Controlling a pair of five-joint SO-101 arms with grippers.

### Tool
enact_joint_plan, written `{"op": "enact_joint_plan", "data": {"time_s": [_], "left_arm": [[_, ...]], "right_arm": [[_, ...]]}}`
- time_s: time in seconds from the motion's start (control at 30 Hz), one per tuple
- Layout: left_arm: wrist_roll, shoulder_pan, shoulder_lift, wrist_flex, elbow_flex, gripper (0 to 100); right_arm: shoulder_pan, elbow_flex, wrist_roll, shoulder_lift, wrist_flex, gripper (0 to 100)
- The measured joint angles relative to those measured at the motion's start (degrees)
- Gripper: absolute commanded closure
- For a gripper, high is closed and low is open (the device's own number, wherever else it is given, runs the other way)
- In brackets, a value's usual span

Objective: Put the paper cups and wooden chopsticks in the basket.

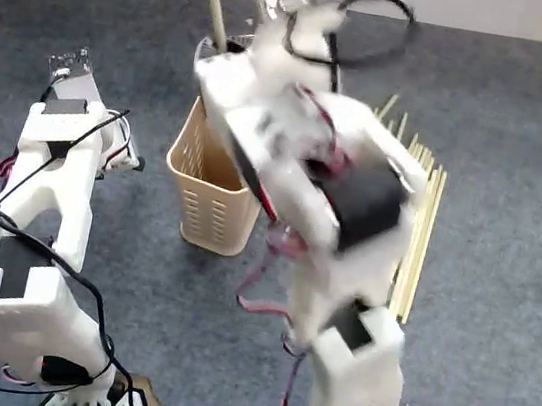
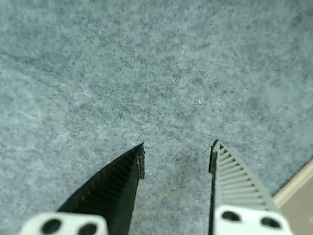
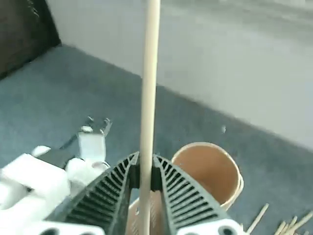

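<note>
Your right hand [image 3: 145, 164] grips a chopstick [image 3: 149, 73] upright above the basket [image 1: 209, 199]; your left hand [image 2: 177, 152] hangs open, well apart from the basket.

The left arm [image 1: 54, 167] is built of white moulded plastic shells, with black rectangular servo blocks [image 1: 15, 266] set into them. Thin black and red cables [image 1: 118, 126] are run along its outside. The right arm [image 1: 299, 146] is made of the same white shells, with a large black block [image 1: 366, 208] let in. Red wires [image 1: 280, 243] are looped beneath it and a black cable [image 1: 410, 21] is arched above.

On the left gripper [image 2: 177, 152] one finger [image 2: 115, 191] is black and serrated, and the other [image 2: 237, 183] is pale grey and ribbed. Both are carried on white mounts pierced by round holes [image 2: 51, 226]. The fingers [image 3: 188, 196] of the right gripper [image 3: 145, 161] are both black and ridged.
</note>
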Motion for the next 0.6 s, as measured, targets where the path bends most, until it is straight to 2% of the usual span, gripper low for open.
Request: {"op": "enact_joint_plan", "data": {"time_s": [0.1, 0.27, 0.43, 0.5, 0.6], "left_arm": [[0.0, 0.0, 0.0, -1.2, 0.0, 78], [0.0, 0.0, 0.0, -1.5, 0.0, 78], [0.0, 0.0, 0.4, -2.2, 0.8, 78], [-0.4, 0.0, 1.3, -3.0, 0.9, 78], [-2.1, 0.0, 1.7, -3.3, 0.9, 78]], "right_arm": [[3.2, 5.7, 0.2, -9.3, 0.3, 99.5], [4.6, 33.7, 2.1, -24.3, 0.3, 99.5], [4.4, 52.0, 2.5, -40.3, -0.2, 99.5], [4.2, 60.0, 2.6, -45.7, -3.8, 99.5], [4.2, 74.5, 2.6, -52.0, -14.8, 99.5]]}}
